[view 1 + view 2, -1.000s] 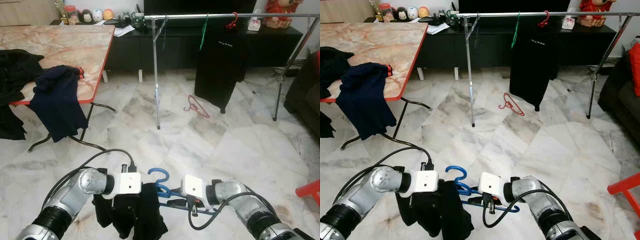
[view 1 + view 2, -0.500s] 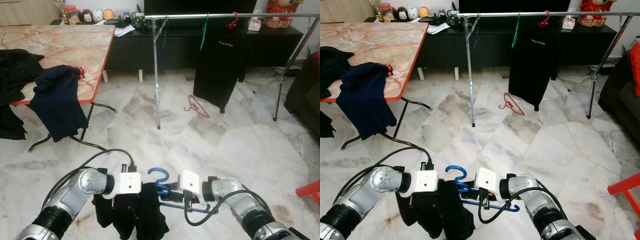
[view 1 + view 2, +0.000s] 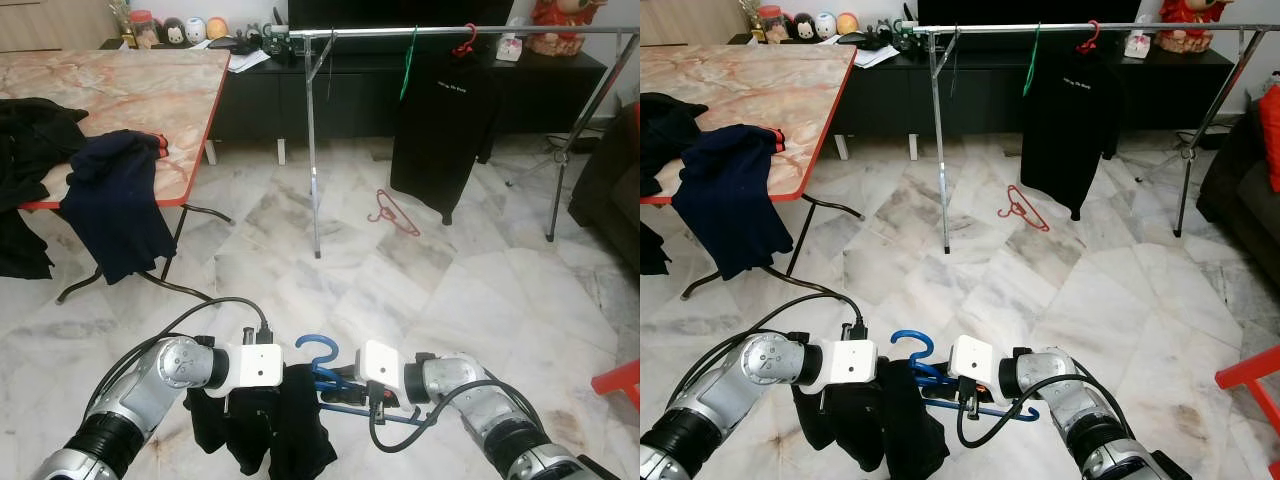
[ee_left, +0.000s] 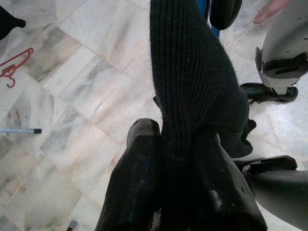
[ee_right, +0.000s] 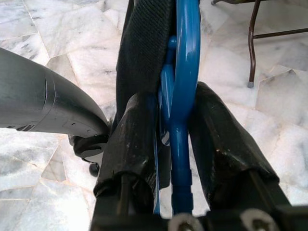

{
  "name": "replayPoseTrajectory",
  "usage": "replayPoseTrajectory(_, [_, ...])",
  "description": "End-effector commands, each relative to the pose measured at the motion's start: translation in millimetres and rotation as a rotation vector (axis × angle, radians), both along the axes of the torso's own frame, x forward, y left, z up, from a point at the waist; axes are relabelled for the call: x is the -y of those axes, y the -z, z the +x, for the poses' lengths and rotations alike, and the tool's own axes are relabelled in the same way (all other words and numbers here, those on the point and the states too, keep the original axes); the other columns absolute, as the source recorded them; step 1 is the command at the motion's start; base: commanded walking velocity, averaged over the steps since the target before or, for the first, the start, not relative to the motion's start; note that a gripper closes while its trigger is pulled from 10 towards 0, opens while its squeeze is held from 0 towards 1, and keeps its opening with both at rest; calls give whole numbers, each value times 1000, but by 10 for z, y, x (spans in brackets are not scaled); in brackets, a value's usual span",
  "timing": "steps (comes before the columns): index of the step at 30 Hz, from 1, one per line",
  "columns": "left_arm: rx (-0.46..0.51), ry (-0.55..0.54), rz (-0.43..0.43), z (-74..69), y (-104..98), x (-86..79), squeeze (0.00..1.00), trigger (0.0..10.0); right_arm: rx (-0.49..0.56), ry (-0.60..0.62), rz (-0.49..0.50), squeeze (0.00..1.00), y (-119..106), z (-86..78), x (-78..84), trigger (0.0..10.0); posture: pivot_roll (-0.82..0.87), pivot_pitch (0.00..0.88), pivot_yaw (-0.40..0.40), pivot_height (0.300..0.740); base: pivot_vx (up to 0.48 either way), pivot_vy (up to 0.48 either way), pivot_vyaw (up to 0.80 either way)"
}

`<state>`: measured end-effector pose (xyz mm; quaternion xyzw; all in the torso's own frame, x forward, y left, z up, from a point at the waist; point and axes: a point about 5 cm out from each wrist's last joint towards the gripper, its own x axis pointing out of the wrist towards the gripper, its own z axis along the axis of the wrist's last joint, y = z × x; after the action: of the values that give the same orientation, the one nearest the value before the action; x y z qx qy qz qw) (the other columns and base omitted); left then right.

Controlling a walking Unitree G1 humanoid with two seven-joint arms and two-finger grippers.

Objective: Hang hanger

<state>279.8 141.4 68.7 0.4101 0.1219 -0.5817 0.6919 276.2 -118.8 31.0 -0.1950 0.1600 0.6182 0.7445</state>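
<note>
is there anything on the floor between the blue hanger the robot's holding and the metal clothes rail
Nothing stands on the marble floor between the blue plastic hanger, with its black knit garment, and the silver clothes rail. A red hanger lies flat on the floor near the rail's left post.

A glossy blue plastic hanger [image 3: 328,372] is held low over the marble floor, between the two arms. Its open hook is turned upward, and its bar is seen running toward the right arm. A black knitted garment [image 3: 262,430] is draped over the hanger on its left side and hangs down in loose folds. The hanger's neck is clamped between the black fingers [image 5: 217,139] of the right hand [image 5: 168,139], while the garment's thick ribbed fabric is pinched by the left hand [image 4: 178,168]. Farther off, a long silver metal clothes rail [image 3: 460,32] on slanted legs is seen, standing well apart from the hanger.
</note>
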Motion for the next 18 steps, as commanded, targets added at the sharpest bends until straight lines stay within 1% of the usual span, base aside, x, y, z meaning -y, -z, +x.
replayPoseTrajectory(1, [28,4,-20,43,-82,37,0,10000,5,1,-1,0,-13,16,18,0,-31,30,-15,740,0,0,0])
replayPoseTrajectory(8, [36,4,-20,66,-100,41,0,10000,-2,-9,-6,0,4,-2,17,0,-26,21,-16,740,0,0,0])
replayPoseTrajectory(18, [41,6,-15,69,-104,27,0,10000,11,3,-16,0,1,14,32,0,-25,6,-12,740,0,0,0])
